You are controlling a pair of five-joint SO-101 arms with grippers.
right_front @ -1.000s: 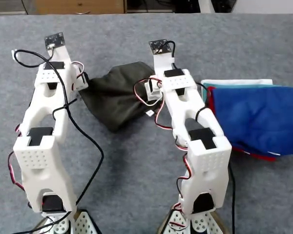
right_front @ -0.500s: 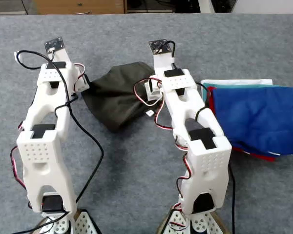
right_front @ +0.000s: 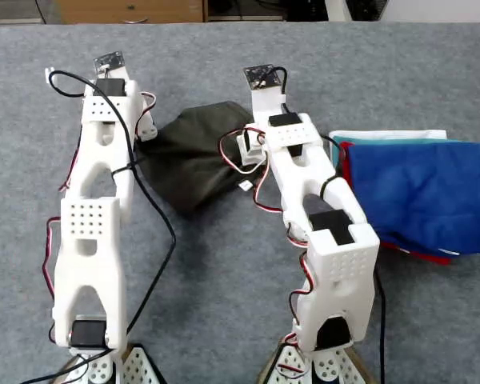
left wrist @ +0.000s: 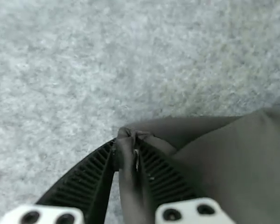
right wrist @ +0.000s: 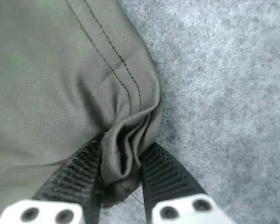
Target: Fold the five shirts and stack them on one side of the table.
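Left claw (left wrist: 128, 140) is clamped on the olive shirt's (right_front: 192, 156) 10 o'clock edge, and right claw (right wrist: 123, 158) grips a bunched fold at its 3 o'clock edge. The shirt lies mid-worktop (right_front: 224, 280), with the folded stack (right_front: 416, 196), blue on top, at 3 o'clock.

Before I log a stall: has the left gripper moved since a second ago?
Yes. The left gripper, shut on the dark olive shirt, has turned a little in the high view, unlike the unmoved right arm.
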